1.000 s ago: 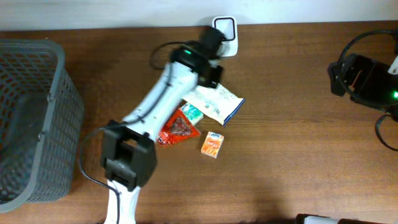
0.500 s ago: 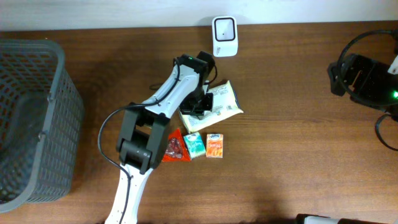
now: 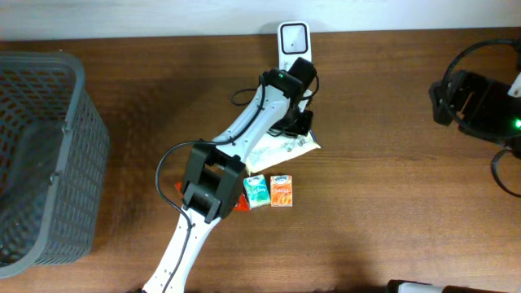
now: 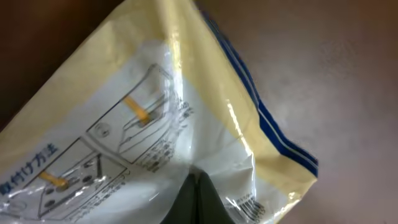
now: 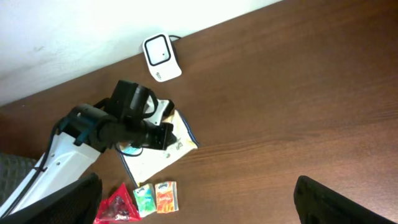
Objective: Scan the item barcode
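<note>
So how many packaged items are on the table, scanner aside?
4: a white pouch pinched in the left claw near the scanner; teal carton beside orange carton; red packet partly under the arm. Others might be hidden.

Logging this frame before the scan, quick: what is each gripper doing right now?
Left gripper: closed, pinching the bag.
Right gripper: open, holding nothing.
</note>
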You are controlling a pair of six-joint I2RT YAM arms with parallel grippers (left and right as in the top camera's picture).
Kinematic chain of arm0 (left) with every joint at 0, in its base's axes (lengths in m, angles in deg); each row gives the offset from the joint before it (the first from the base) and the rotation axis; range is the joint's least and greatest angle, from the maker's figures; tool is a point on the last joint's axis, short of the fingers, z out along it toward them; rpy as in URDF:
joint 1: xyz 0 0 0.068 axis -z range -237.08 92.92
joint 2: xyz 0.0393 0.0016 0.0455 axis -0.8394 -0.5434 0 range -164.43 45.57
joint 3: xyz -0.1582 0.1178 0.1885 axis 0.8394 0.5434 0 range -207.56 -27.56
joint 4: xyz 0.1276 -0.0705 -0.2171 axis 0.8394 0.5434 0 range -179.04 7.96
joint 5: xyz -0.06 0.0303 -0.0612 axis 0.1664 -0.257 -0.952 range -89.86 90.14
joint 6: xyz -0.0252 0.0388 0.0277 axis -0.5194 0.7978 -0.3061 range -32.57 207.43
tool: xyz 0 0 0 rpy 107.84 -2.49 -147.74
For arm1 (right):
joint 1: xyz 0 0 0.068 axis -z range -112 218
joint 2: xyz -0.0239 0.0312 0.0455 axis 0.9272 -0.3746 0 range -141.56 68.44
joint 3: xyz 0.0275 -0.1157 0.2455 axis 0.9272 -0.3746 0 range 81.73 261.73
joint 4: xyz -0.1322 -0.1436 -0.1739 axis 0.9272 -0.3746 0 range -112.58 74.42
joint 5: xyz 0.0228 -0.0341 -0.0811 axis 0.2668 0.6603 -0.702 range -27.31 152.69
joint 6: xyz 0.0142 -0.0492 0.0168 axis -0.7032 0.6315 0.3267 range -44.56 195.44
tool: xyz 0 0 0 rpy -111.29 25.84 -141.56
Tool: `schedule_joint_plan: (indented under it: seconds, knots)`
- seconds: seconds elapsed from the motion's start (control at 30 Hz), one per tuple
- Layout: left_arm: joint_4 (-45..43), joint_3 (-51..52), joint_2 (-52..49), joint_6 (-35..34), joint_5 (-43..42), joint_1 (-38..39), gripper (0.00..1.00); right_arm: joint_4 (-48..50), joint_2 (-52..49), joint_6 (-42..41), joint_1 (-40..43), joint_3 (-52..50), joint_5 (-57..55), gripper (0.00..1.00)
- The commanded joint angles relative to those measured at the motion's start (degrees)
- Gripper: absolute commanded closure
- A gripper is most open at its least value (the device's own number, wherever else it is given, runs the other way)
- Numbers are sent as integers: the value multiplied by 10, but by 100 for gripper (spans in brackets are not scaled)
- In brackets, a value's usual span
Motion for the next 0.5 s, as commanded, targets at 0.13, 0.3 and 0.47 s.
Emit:
schedule_joint_plan:
  seconds: [0.13, 0.3, 0.47]
  knots:
    - [71, -45, 70, 158, -155, -7, 100, -3, 1, 0, 0, 1, -5, 1]
    - [97, -36, 14, 38, -4, 20, 100, -3, 1, 0, 0, 1, -5, 1]
    - [94, -37, -46, 38, -77, 45, 100, -3, 1, 0, 0, 1, -5, 1]
